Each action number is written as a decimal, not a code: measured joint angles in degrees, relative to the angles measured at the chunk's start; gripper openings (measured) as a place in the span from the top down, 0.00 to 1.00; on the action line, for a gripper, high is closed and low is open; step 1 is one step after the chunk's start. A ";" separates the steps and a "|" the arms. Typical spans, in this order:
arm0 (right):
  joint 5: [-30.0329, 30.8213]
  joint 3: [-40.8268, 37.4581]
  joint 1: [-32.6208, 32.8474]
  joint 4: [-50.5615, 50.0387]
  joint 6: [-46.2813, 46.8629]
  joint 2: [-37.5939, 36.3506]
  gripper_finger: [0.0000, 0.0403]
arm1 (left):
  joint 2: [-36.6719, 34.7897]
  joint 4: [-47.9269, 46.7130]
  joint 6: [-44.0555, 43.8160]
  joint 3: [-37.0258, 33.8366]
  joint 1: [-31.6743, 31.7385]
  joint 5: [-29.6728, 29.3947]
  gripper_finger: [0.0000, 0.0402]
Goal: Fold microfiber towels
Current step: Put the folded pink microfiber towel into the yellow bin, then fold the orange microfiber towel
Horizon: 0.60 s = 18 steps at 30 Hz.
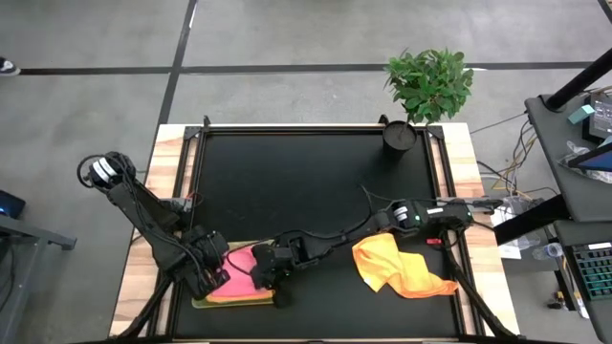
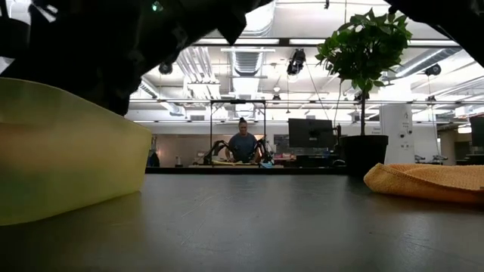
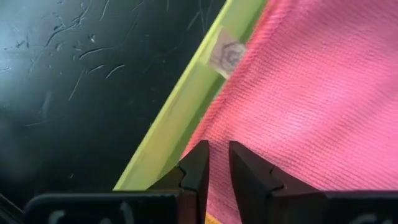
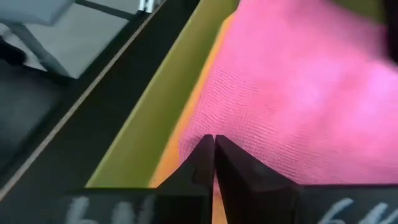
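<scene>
A pink towel [image 1: 241, 264] lies in the lime-green tray [image 1: 229, 300] at the table's near left, on top of an orange cloth [image 4: 185, 127] that shows along its edge. My left gripper [image 1: 216, 271] stands at the towel's left edge, its fingers almost together on the cloth. My right gripper [image 1: 269, 273] reaches across from the right and is shut at the towel's right side. An orange-yellow towel [image 1: 397, 268] lies crumpled on the table at the near right. My left gripper has the pink towel's edge [image 3: 219, 140], beside the tray's rim [image 3: 180, 106], in the narrow gap between its fingers [image 3: 199, 171]. It comes steeply from above. The towel lies flat and slack in the tray. My right gripper sets its shut fingertips [image 4: 213, 144] on the pink towel near its edge [image 4: 214, 124], slanting down from the table's right. Nothing is pinched between them.
A potted plant [image 1: 428, 84] stands at the far right corner. The tray's wall [image 2: 68, 159] rises at the near left in the low view, the orange-yellow towel [image 2: 431, 181] at the right. The black mat [image 1: 306, 182] between them is bare.
</scene>
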 joint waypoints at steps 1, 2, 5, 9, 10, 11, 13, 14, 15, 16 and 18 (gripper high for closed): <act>0.75 -0.04 0.00 -0.64 -0.66 -0.56 0.98 | -0.22 0.01 0.12 0.17 0.00 0.00 0.88; 2.11 -0.07 0.03 -1.63 -1.72 -1.22 0.98 | -0.43 -0.06 0.30 0.40 0.00 0.00 0.88; 8.24 -0.16 0.31 -5.42 -4.95 -3.99 0.98 | -1.52 -1.33 0.32 1.74 0.00 0.02 0.88; 11.72 -4.43 0.27 -7.94 -7.46 -8.43 0.98 | -2.99 -1.37 2.33 3.65 -0.02 -3.55 0.88; 11.72 -6.60 0.20 -7.90 -7.85 -9.76 0.98 | -3.42 -0.62 3.51 4.14 0.00 -6.07 0.88; 11.78 -9.04 0.14 -7.64 -8.27 -11.36 0.98 | -3.68 0.18 4.98 4.58 0.00 -8.99 0.88; 11.97 -14.82 0.04 -5.47 -9.36 -15.09 0.98 | -4.13 3.87 10.22 4.73 0.01 -15.50 0.88; 12.46 -18.11 0.02 -3.46 -10.30 -17.49 0.98 | -4.21 6.65 14.50 4.73 0.00 -19.19 0.88; 13.43 -21.69 0.02 -1.38 -11.09 -19.83 0.98 | -4.28 10.28 19.64 4.68 0.01 -22.80 0.88; 14.62 -25.11 0.04 1.34 -11.65 -22.21 0.98 | -4.37 14.94 25.72 4.41 0.15 -26.36 0.88; 16.30 -31.88 -0.14 7.34 -11.86 -26.49 0.98 | -4.38 24.44 39.88 3.76 1.26 -29.45 0.88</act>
